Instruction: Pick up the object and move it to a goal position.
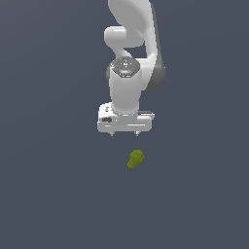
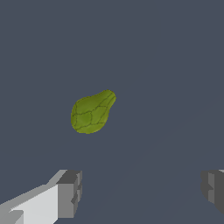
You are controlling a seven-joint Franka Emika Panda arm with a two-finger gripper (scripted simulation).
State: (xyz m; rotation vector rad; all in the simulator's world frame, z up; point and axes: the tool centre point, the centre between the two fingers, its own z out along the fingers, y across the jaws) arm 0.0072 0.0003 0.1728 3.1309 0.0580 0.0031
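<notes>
The small olive-green object, pear-shaped and lumpy, lay alone on the plain grey counter, its rounded end toward the exterior view's right and far side and its narrower end toward the near left. Nothing touched it. In the wrist view the same object showed faint facet lines across its skin and sat clear of both fingertips, outside the gap between them.

Just beyond it, on the far side in the exterior view, hung the white pincer of the Panda arm, pointing straight down with its fingers spread wide and nothing between them. The wide gap suited an approach from above, leaving room for the object's broader end. The pincer appeared to sit slightly to the exterior view's left of the object rather than directly over it, though the height above the counter was hard to judge from this angle.

The pickup had not yet begun. The pincer would probably need to shift over the object and descend before closing. No goal marker could be seen in either view.
</notes>
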